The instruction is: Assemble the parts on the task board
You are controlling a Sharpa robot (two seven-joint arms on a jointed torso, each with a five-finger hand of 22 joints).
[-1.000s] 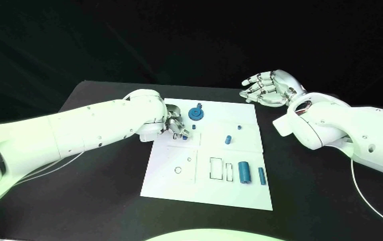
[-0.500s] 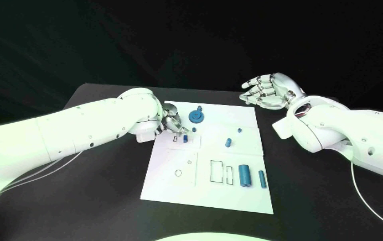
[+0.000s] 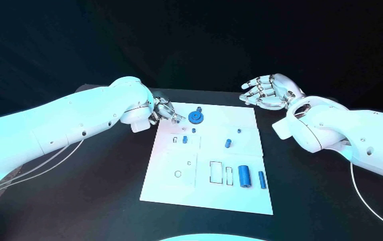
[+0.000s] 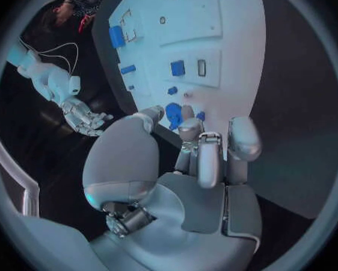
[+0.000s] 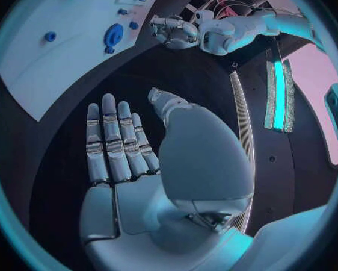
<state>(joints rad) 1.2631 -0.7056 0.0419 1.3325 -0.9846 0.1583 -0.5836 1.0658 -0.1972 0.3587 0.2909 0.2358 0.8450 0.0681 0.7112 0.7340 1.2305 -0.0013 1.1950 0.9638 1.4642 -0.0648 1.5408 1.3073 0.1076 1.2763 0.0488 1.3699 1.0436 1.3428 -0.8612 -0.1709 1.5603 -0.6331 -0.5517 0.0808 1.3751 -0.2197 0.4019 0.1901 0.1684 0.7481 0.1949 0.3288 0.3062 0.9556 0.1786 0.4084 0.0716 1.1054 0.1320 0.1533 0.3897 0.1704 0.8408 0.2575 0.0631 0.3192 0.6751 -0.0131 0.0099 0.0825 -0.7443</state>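
The white task board (image 3: 239, 197) lies in the middle of the black table. A small blue part (image 3: 184, 139) stands in it beside a narrow slot (image 3: 175, 139). My left hand (image 3: 165, 111) hovers over the board's far left corner, fingers apart, holding nothing, just left of the round blue gear (image 3: 197, 118). In the left wrist view the same part (image 4: 177, 68) and the gear (image 4: 174, 113) lie beyond the fingertips (image 4: 190, 126). My right hand (image 3: 267, 90) hangs open above the table past the board's far right corner, and the right wrist view shows its palm (image 5: 132, 162) bare.
Two small blue pieces (image 3: 228, 142) (image 3: 238, 127) sit mid-board. A thick blue cylinder (image 3: 244, 173) and a thin one (image 3: 262, 179) lie near the right edge, beside rectangular outlines (image 3: 216, 170). A small ring mark (image 3: 178, 173) lies left of them.
My left hand has let go of the small blue part, which stays standing on the board, and has drawn back toward the far left corner. The right hand has stayed put.
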